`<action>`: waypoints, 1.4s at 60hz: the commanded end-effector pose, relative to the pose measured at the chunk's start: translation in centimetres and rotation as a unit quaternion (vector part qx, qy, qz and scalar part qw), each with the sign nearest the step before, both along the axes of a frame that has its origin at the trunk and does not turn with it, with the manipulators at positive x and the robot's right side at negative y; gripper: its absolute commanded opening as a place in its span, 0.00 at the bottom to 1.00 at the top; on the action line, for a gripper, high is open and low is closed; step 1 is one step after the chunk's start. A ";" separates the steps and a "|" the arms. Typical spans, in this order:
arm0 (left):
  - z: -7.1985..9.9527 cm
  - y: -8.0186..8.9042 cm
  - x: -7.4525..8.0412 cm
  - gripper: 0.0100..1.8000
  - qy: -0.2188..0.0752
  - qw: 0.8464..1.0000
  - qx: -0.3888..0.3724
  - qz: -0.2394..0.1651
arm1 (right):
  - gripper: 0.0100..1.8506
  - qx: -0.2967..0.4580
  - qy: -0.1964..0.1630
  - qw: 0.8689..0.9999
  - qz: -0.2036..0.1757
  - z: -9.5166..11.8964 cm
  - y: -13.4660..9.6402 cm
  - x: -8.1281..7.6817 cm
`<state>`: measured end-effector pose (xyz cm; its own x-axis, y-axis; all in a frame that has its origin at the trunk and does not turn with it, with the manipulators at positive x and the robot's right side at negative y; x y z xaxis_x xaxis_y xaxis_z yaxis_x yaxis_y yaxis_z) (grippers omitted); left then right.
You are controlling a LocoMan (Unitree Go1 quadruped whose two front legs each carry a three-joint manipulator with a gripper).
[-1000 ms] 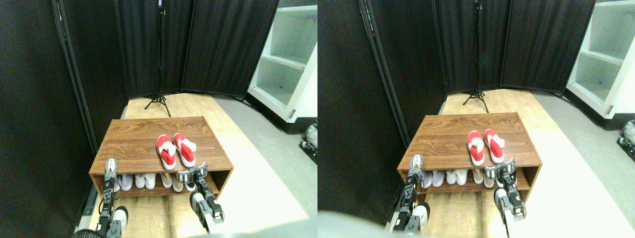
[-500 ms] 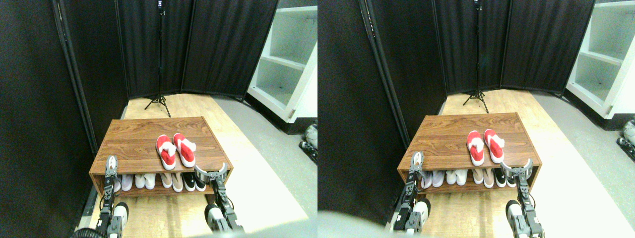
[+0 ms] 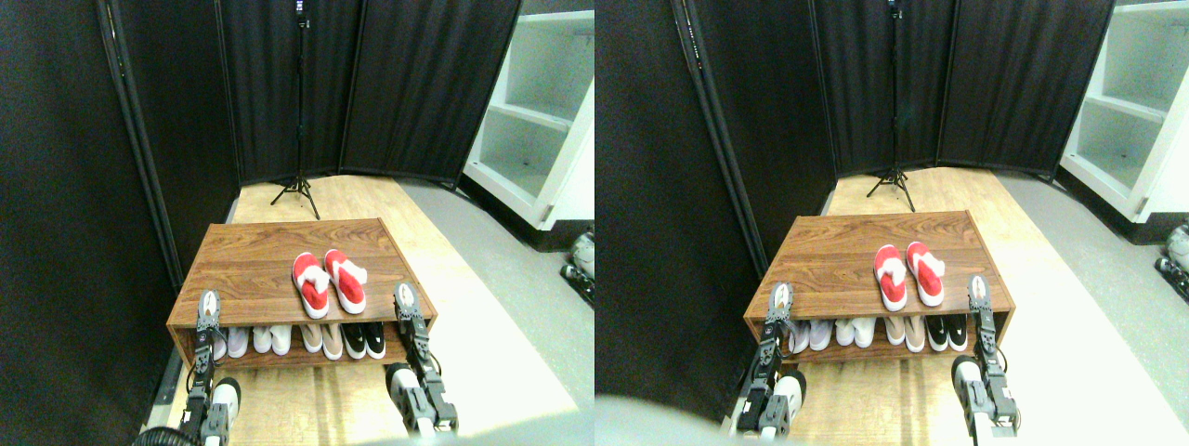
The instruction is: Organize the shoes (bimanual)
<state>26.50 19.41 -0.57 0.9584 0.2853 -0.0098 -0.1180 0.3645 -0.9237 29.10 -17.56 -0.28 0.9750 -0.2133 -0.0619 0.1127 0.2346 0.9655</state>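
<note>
Red shoes (image 3: 329,282): side by side atop the wooden rack (image 3: 251,265), centre frame.
Left gripper (image 3: 207,307): lower left, well apart; jaw state unclear.
Right gripper (image 3: 405,299): just right of shoes; jaw state unclear.

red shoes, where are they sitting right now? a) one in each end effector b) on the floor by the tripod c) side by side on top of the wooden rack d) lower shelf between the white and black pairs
c: the red shoes lie side by side on the top board of the wooden rack, above the pairs on the lower shelf.
</note>
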 end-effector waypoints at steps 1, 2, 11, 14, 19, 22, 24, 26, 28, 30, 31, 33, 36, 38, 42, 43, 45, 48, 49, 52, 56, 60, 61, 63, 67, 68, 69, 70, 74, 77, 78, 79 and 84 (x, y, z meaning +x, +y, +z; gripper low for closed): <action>0.2 -0.2 0.2 0.00 -0.011 1.000 -0.001 -0.008 | 0.00 0.003 -0.020 1.000 0.002 0.4 0.0 0.2; 0.2 -0.2 0.2 0.00 -0.011 1.000 -0.001 -0.008 | 0.00 0.003 -0.020 1.000 0.002 0.4 0.0 0.2; 0.2 0.0 0.0 0.00 -0.013 1.000 0.007 0.001 | 0.00 -0.028 -0.009 0.999 -0.024 -0.5 -1.3 2.9; 0.2 0.1 -0.4 0.00 -0.015 1.000 0.018 0.010 | 0.00 -0.044 0.020 0.998 -0.031 -2.3 -2.5 7.3; 0.2 0.2 -0.5 0.00 -0.014 0.999 0.027 0.013 | 0.00 -0.047 0.018 0.998 -0.025 -2.0 -2.4 7.1; 0.2 0.2 -0.4 0.00 -0.016 1.000 0.022 0.012 | 0.00 -0.051 0.016 0.998 -0.023 -2.0 -2.3 7.1; 0.2 0.3 -0.4 0.00 -0.017 1.000 0.019 0.010 | 0.00 -0.056 0.013 0.998 -0.019 -2.0 -2.3 7.0; 0.2 0.3 -0.4 0.00 -0.017 1.000 0.023 0.011 | 0.00 -0.043 0.015 0.999 -0.018 -2.0 -2.1 6.9; 0.2 0.2 -0.4 0.00 -0.018 0.999 0.024 0.013 | 0.00 -0.041 0.016 0.999 -0.019 -2.0 -2.0 6.9; 0.2 0.2 -0.4 0.00 -0.018 0.999 0.023 0.013 | 0.00 -0.044 0.014 0.999 -0.017 -2.1 -2.0 6.9; 0.2 0.2 -0.3 0.00 -0.018 1.000 0.020 0.014 | 0.00 -0.045 0.014 0.999 -0.015 -2.1 -1.9 7.0; 0.2 0.2 -0.3 0.00 -0.017 1.000 0.015 0.016 | 0.00 -0.044 0.015 0.999 -0.012 -2.2 -1.9 7.1; 0.2 0.1 -0.2 0.00 -0.016 1.000 0.013 0.012 | 0.00 -0.031 0.027 0.999 -0.015 -2.1 -1.8 7.0; 0.2 0.1 -0.2 0.00 -0.016 1.000 0.013 0.012 | 0.00 -0.030 0.026 0.999 -0.011 -2.1 -1.7 7.0; 0.2 0.1 -0.2 0.00 -0.015 1.000 0.012 0.010 | 0.00 -0.026 0.021 0.999 -0.007 -2.2 -1.8 7.0; 0.2 0.0 -0.2 0.00 -0.016 1.000 0.014 0.009 | 0.00 -0.026 0.022 0.999 -0.008 -2.2 -1.8 7.0; 0.2 0.0 -0.1 0.00 -0.015 1.000 0.012 0.009 | 0.00 -0.029 0.021 0.999 -0.007 -2.3 -1.8 7.0; 0.2 0.0 -0.1 0.00 -0.015 1.000 0.009 0.014 | 0.00 -0.032 0.022 0.999 -0.004 -2.4 -1.8 7.1; 0.2 0.0 -0.2 0.00 -0.015 1.000 0.016 0.014 | 0.00 -0.032 0.023 0.999 -0.002 -2.4 -1.9 7.1; 0.2 -0.1 -0.2 0.00 -0.016 1.000 0.019 0.009 | 0.00 -0.032 0.025 0.999 0.005 -2.6 -1.7 7.2; 0.2 0.0 -0.2 0.00 -0.015 1.000 0.018 0.010 | 0.00 -0.031 0.028 0.999 0.004 -2.6 -1.6 7.2; 0.3 -0.1 -0.3 0.00 -0.016 1.000 0.015 0.011 | 0.00 -0.034 0.037 0.999 0.016 -2.7 -0.7 7.1; 0.3 -0.1 -0.3 0.00 -0.015 1.000 0.016 0.011 | 0.00 -0.031 0.037 0.999 0.021 -2.7 -0.4 7.1; 0.3 -0.1 -0.3 0.00 -0.015 1.000 0.014 0.010 | 0.00 -0.030 0.035 0.999 0.028 -2.8 -0.2 7.1; 0.3 -0.1 -0.4 0.00 -0.020 1.000 0.022 0.006 | 0.00 -0.021 0.044 0.998 0.040 -3.1 0.6 7.2; 0.3 -0.1 -0.5 0.00 -0.020 1.000 0.021 0.008 | 0.00 -0.021 0.044 0.998 0.041 -3.1 0.7 7.3; 0.3 -0.1 -0.5 0.00 -0.020 1.000 0.021 0.009 | 0.00 -0.022 0.047 0.998 0.043 -3.3 0.8 7.4; 0.3 0.0 -0.6 0.00 -0.020 0.999 0.023 0.009 | 0.00 -0.024 0.049 0.998 0.044 -3.4 0.9 7.6; 0.3 0.1 -0.7 0.00 -0.017 0.999 0.032 0.020 | 0.00 -0.017 0.053 0.997 0.045 -3.7 1.1 8.0; 0.3 0.3 -0.9 0.00 -0.019 0.999 0.026 0.023 | 0.00 -0.006 0.059 0.997 0.043 -3.9 1.2 8.3; 0.3 0.3 -0.9 0.00 -0.018 0.999 0.026 0.024 | 0.00 -0.005 0.058 0.997 0.045 -4.0 1.2 8.4; 0.3 0.4 -1.0 0.00 -0.019 0.999 0.023 0.025 | 0.00 -0.003 0.057 0.997 0.047 -4.1 1.2 8.5; 0.3 0.5 -1.1 0.00 -0.021 0.999 0.023 0.026 | 0.00 -0.006 0.058 0.997 0.054 -4.2 1.4 8.7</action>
<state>25.34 19.93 -1.47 0.9445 0.3280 -0.0199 -0.1557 0.3936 -0.9060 37.48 -16.49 -4.67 0.9725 -0.1259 -0.1959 0.2223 0.2512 0.9421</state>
